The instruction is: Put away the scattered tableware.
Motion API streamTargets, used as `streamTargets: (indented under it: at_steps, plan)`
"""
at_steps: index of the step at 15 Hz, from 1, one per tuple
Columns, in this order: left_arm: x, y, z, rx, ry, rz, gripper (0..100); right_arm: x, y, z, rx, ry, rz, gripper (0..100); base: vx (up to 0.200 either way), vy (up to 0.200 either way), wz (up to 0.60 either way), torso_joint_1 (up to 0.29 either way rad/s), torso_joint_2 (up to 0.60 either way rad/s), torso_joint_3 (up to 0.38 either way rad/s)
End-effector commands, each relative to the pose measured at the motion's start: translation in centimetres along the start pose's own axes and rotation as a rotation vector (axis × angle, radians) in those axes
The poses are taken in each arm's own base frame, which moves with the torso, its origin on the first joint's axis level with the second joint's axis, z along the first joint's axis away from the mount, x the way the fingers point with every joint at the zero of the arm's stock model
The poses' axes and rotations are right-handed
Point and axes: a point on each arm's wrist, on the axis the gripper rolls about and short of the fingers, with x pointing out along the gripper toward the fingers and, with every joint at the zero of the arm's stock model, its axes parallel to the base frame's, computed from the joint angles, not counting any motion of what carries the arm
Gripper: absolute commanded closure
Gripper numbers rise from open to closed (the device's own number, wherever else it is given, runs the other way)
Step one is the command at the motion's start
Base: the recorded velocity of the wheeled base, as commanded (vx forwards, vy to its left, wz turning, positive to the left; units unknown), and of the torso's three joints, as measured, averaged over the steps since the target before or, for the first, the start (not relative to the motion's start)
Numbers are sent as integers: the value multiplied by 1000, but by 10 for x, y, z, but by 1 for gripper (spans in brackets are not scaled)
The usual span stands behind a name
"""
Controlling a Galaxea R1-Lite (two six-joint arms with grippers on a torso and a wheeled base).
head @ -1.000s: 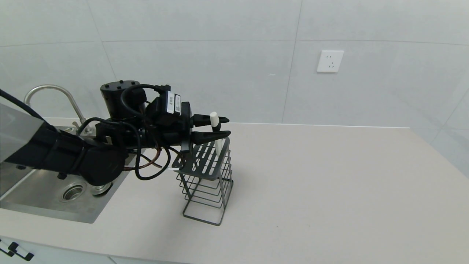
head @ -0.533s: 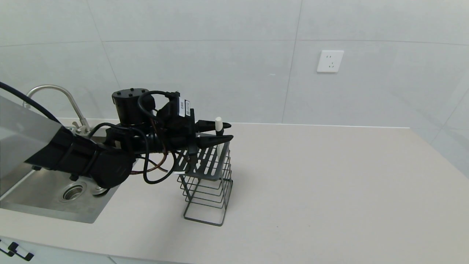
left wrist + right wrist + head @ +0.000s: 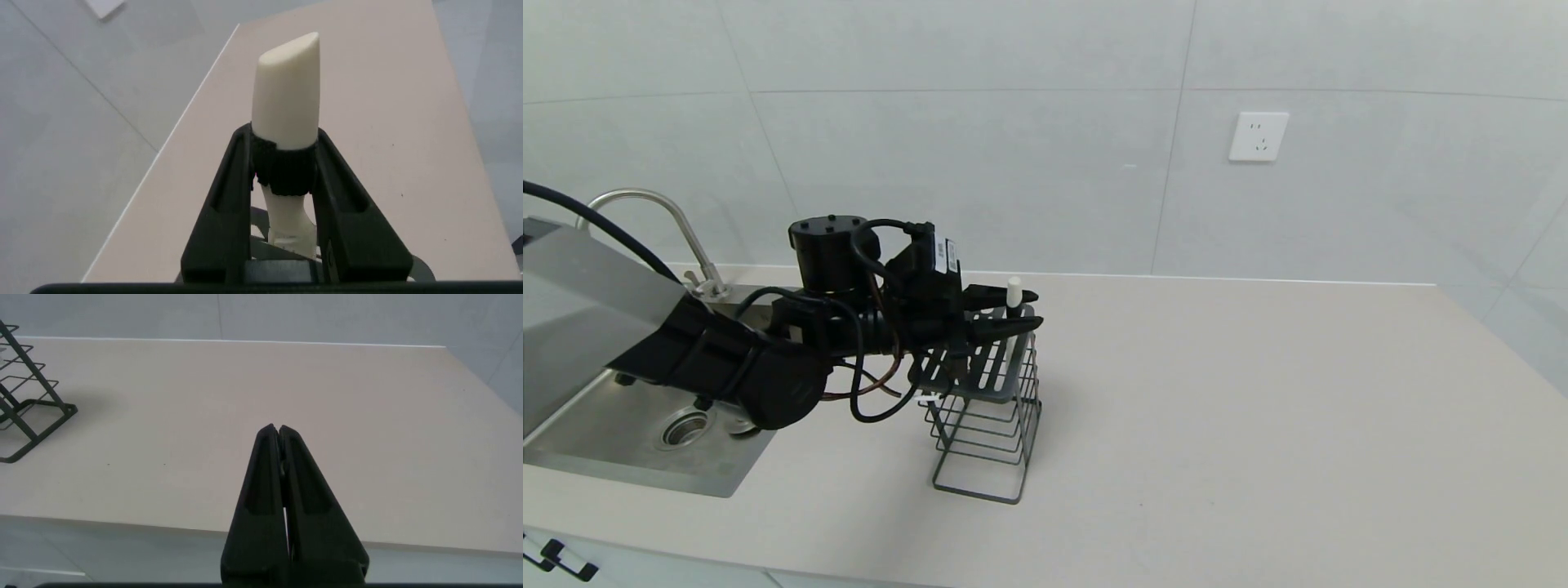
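A pale beige tabletop (image 3: 1258, 392) ran along a wall of large grey tiles (image 3: 1013, 122), with a white socket (image 3: 1258, 136) set in the wall towards the right. At the left end a steel sink (image 3: 613, 425) was let into the surface, and a curved tap (image 3: 637, 200) stood behind it. A black wire rack (image 3: 980, 425) with a slotted top stood on the tabletop just beside the sink. The left tool (image 3: 1029, 308) hung over the rack's top, clamped on a white utensil (image 3: 1014, 287) that stood upright, its lower part running down among the rack's wires. In the left wrist view the tool (image 3: 284, 151) gripped the utensil (image 3: 286, 82) around its middle. The right tool (image 3: 280, 437), its fingers pressed together, was held above bare tabletop well apart from the rack (image 3: 24, 400).
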Motion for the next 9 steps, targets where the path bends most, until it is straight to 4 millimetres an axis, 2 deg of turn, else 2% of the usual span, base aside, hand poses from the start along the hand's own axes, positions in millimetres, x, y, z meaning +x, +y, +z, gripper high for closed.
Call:
streamTargets:
  at_steps: [1,8,9]
  plan:
    - [1,0,-4,-7,5,-3,100,0,0,0,-1,1,1,100,0,0,0,0,0,0]
    - [-1,-3,-9,-45,18,-3,100,0,0,0,-1,1,1,100,0,0,0,0,0,0]
    - [-2,-4,-11,-52,22,-2,0,0,0,0,-1,1,1,100,0,0,0,0,0,0]
